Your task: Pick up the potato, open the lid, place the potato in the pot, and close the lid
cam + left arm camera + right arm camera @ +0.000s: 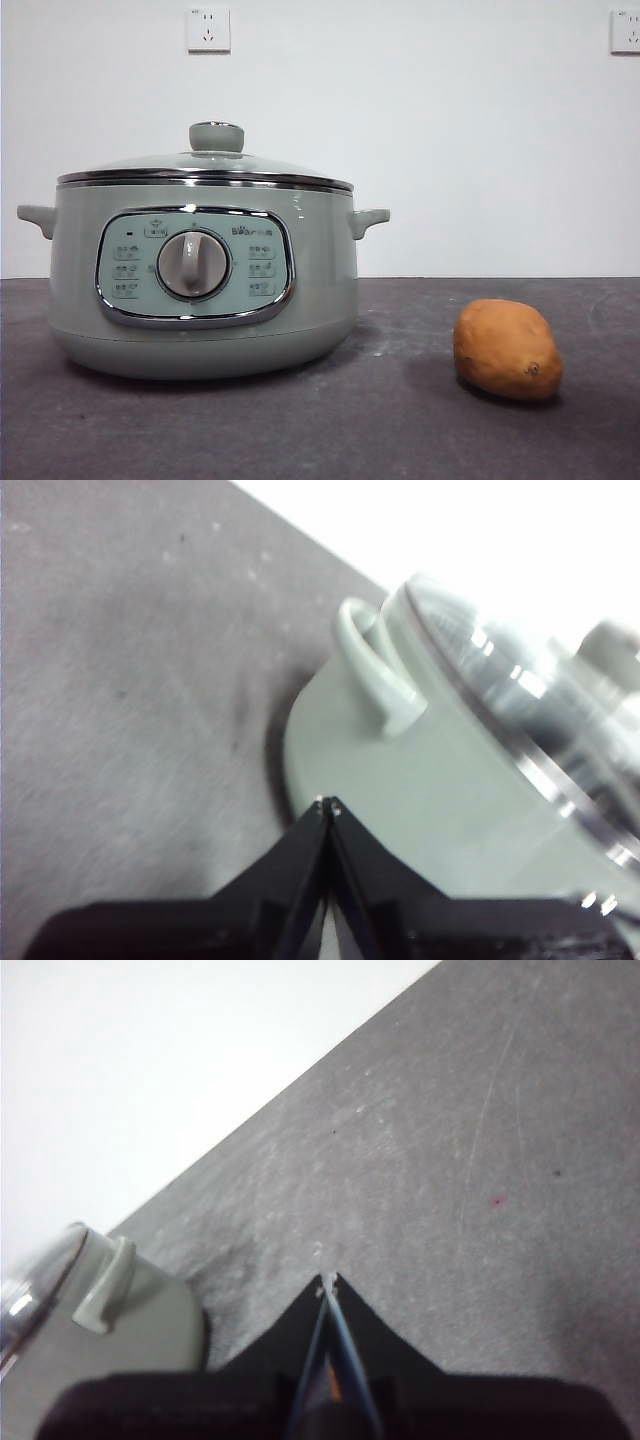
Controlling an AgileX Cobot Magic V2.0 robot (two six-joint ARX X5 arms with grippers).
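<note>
While both grippers, left gripper point(328, 802) and right gripper point(327, 1280), are waiting with jaws together, the right should probably be spreading wide over the smooth oval orange-brown potato point(507, 349), apparently outside its wrist view.

1. The left gripper point(329, 803) has two matte black jaws, each a wedge tapering from a broad, blocky black base to a narrow tip.
2. Small pale glints mark both of its tips.
3. The right gripper point(327, 1282) has the same black wedge shape.
4. A blue edge and a small orange patch show along the seam between its jaws.
</note>
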